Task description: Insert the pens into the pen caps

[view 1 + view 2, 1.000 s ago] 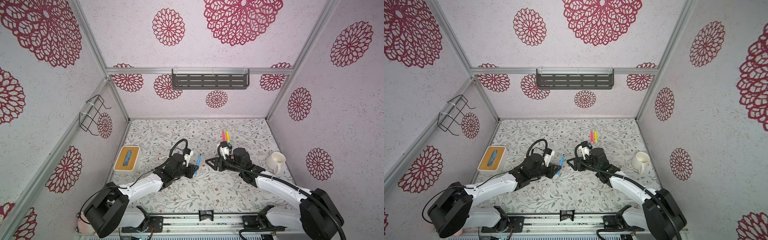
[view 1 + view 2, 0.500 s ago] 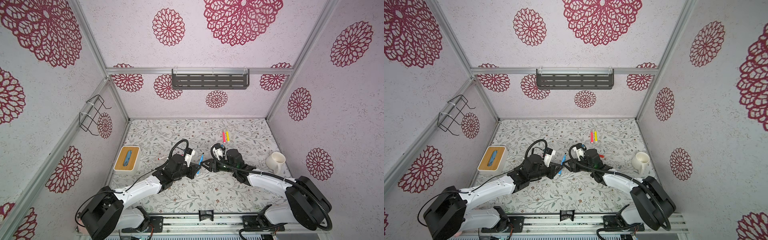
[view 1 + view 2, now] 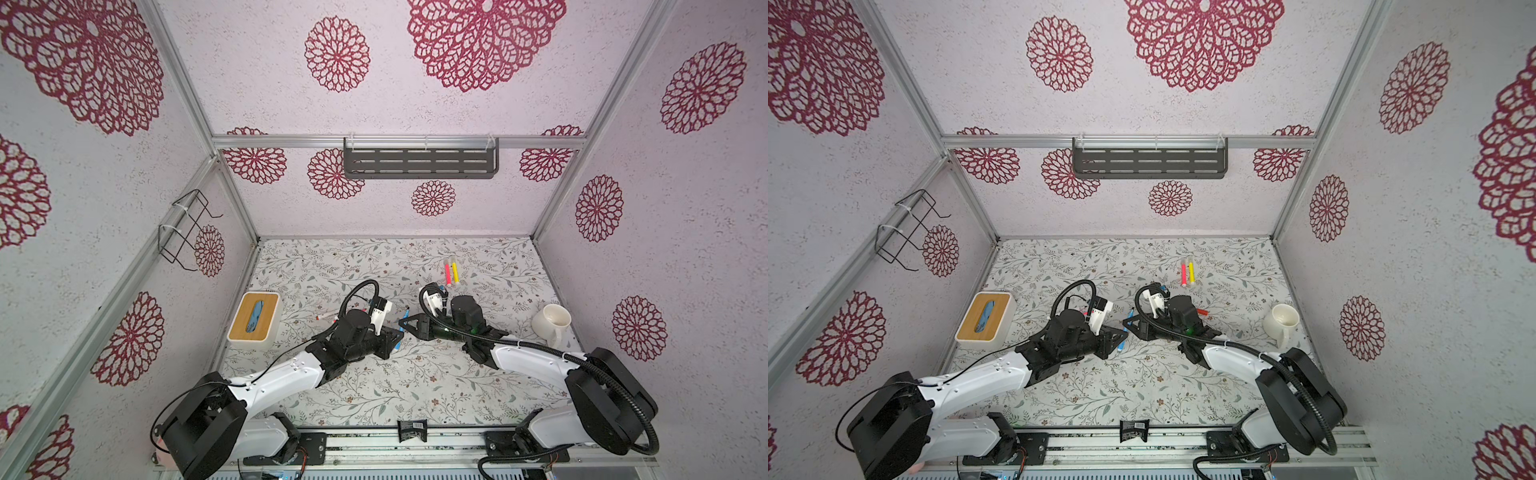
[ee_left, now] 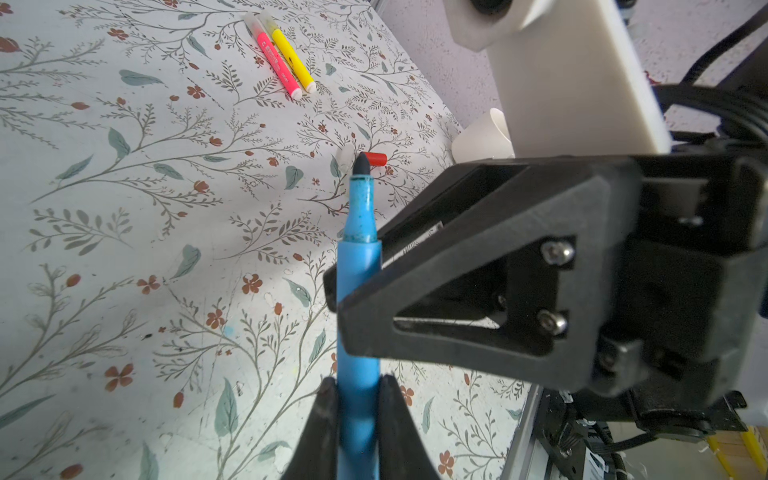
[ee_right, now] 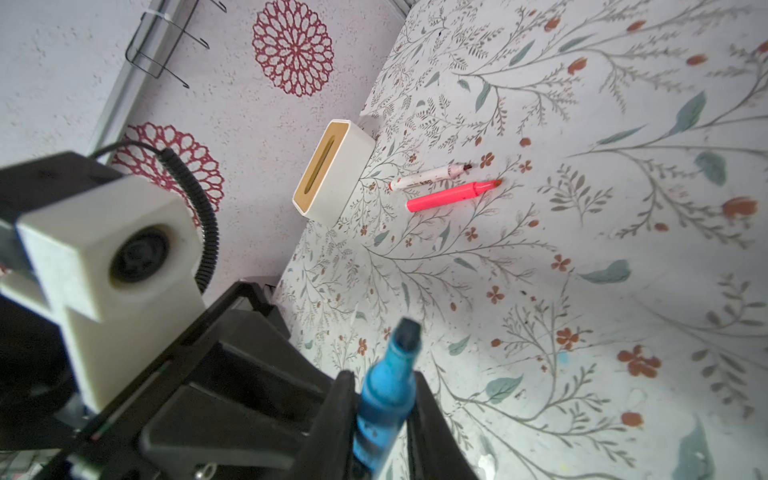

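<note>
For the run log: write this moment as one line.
left hand: shut on slim blue plastic marker | right hand: closing on same marker | tip: bare, no cap

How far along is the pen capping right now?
Partly done: the pink pen and yellow pen lie side by side with clear caps on. In hand: the blue pen, tip bare, gripped by the left hand, the right hand closing on it. Left: capping it, plus the white pen and red pen, both uncapped on the table; a red cap lies loose.
</note>
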Robot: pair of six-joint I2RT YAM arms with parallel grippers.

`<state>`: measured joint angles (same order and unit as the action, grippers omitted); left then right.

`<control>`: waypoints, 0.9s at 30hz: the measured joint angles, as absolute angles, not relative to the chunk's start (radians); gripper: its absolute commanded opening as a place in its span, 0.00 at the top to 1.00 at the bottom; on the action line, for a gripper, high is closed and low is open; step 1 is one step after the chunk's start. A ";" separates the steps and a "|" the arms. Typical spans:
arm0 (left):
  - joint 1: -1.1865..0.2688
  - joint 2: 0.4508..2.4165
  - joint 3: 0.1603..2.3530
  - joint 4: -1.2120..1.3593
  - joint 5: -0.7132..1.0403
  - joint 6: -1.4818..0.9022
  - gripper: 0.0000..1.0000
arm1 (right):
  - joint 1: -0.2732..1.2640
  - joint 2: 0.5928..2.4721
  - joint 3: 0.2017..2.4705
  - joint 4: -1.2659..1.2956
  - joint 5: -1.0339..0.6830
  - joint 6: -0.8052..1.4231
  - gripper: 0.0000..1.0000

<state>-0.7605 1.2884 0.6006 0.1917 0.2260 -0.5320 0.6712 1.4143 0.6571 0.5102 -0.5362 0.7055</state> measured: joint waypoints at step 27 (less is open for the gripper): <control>-0.765 1.319 0.615 0.194 0.218 -0.545 0.96 | 0.677 1.414 0.658 0.567 -0.535 0.728 0.92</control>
